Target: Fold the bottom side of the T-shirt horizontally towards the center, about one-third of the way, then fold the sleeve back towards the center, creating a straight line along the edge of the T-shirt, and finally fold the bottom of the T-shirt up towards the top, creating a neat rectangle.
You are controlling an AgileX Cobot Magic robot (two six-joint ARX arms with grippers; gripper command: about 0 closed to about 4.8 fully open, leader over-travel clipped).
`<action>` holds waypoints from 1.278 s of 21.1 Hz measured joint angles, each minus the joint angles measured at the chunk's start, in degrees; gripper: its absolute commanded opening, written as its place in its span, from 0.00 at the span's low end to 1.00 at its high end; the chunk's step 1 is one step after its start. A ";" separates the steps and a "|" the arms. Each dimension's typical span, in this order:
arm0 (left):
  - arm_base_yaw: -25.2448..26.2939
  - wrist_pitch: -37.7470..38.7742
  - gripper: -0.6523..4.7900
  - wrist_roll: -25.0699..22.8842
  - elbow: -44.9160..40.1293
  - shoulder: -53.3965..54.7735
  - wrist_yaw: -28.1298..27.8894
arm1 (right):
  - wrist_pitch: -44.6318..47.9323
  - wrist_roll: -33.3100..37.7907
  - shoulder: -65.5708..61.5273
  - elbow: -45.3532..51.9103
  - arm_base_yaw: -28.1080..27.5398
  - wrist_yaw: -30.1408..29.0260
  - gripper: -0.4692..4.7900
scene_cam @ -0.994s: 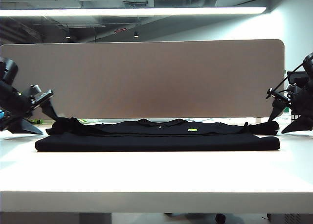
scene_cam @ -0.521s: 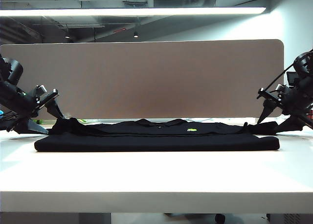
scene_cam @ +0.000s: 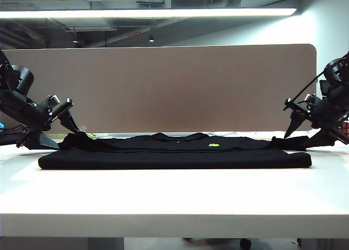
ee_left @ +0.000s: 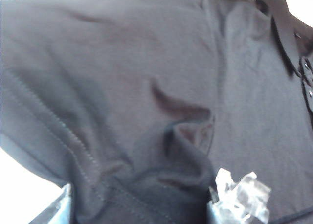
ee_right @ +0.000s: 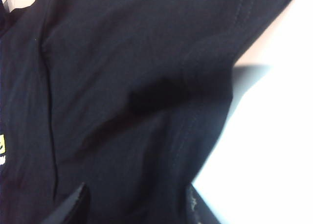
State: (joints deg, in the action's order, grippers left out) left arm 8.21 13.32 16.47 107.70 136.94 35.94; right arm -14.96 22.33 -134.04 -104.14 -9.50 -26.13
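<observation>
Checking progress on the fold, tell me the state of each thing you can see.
T-shirt: flat on the table, near edge folded over.
Left gripper: at the shirt's left end, jaws open, nothing held.
Right gripper: at the shirt's right end, jaws open, nothing held.

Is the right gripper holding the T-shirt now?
No: the right gripper is open above the T-shirt, with no cloth pinched between its fingers.

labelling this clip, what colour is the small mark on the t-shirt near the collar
Pale yellow-green, on the black T-shirt; the mark shows best in the exterior view.
</observation>
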 measured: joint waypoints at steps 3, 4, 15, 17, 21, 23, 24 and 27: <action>0.20 0.79 0.54 0.09 -0.04 0.04 -0.11 | -0.02 -0.02 0.00 -0.02 0.00 0.00 0.59; 0.20 0.70 0.46 0.09 -0.04 0.04 -0.20 | 0.00 -0.02 0.00 -0.02 0.00 0.02 0.58; 0.11 -3.15 0.11 -1.42 -0.04 0.04 -1.70 | -1.03 -2.45 -0.57 0.02 -0.04 0.42 0.07; -0.02 -4.63 0.11 -1.42 -0.04 0.04 -2.12 | -0.13 -2.45 -0.57 0.07 -0.04 0.44 0.07; -2.71 -8.39 0.11 -2.64 -0.02 0.02 -2.54 | 2.12 -3.06 -0.50 -0.66 1.31 -0.07 0.07; -6.47 -7.78 0.11 -7.82 -0.02 -0.57 -3.04 | -1.29 -7.30 -0.42 -4.98 3.91 -1.57 0.07; -7.87 -6.93 0.11 -10.45 -0.02 -1.18 -3.13 | -2.71 -9.11 -0.15 -6.25 4.85 -1.77 0.07; -12.41 -2.73 0.11 -19.78 0.00 -4.52 -7.82 | -12.09 -17.57 0.22 -12.39 9.20 -1.88 0.07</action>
State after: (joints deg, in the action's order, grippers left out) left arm -4.21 10.59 -3.31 107.70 132.42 28.12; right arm -27.05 4.75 -133.82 -116.53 -0.30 -28.01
